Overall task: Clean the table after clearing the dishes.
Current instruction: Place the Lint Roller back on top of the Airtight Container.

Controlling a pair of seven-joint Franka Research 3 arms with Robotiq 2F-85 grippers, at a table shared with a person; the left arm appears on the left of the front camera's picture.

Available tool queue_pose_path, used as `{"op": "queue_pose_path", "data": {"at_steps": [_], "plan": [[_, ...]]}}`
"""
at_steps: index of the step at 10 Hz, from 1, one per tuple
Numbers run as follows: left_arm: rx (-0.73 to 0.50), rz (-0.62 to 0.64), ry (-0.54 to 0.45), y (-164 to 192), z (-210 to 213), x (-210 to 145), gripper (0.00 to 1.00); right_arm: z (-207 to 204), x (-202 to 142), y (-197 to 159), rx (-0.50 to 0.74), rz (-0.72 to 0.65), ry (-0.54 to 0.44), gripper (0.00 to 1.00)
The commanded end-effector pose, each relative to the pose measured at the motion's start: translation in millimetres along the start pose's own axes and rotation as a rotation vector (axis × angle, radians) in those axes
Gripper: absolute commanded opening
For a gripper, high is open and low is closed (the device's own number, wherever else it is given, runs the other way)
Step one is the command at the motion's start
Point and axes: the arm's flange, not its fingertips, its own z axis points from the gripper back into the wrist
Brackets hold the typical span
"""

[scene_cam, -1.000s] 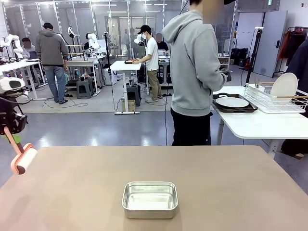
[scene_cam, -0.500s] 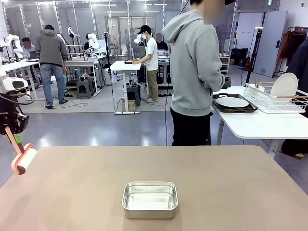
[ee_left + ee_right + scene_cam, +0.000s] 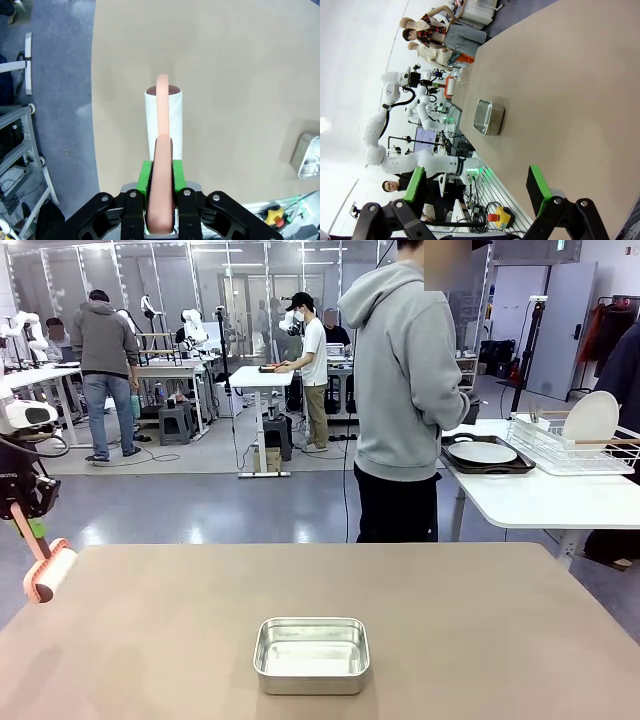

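At the left edge of the front view the left gripper [image 3: 22,512] is seen clamped on the salmon-pink handle of a lint roller [image 3: 48,570], whose white roll hangs above the far-left corner of the table [image 3: 480,620]; whether the roll touches the top cannot be told. In the left wrist view the green pads [image 3: 146,176] are pressed flat against both sides of the handle low down, near its end. The roller is judged light and stiff, with a thin curved neck that could twist in the hold, so a grip low on the thick part of the handle is judged the right one; its sticky paper would drag rather than slide. The tan top is judged hard and matte. At its middle, toward the near edge, a small steel pan [image 3: 311,653] is left standing. Farther right, on a white side table, a white plate on a dark tray [image 3: 486,454] and another in a wire rack [image 3: 590,420] are seen behind a person in a grey hoodie [image 3: 402,380]; cutlery cannot be made out. The right gripper [image 3: 477,192] is held wide apart, empty, above the table.
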Motion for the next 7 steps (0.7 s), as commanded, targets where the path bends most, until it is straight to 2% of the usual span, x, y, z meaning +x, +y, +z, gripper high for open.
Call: {"op": "queue_pose_path", "data": {"at_steps": [1,5,6,7], "plan": [[-0.011,-0.014,-0.004,1.5,2.0,-0.7,0.21,-0.5,-1.5,2.4,0.007,0.017,0.002,1.0],[0.0,0.0,0.0,-0.1,0.0,0.0,0.21,-0.5,-1.5,2.4,0.007,0.017,0.002,1.0],[0.022,-0.124,-0.035,-19.6,13.2,7.7,0.21,-0.5,-1.5,2.4,0.007,0.017,0.002,1.0],[0.025,-0.344,-0.06,-62.9,27.2,15.6,0.21,-0.5,-1.5,2.4,0.007,0.017,0.002,1.0]]}}
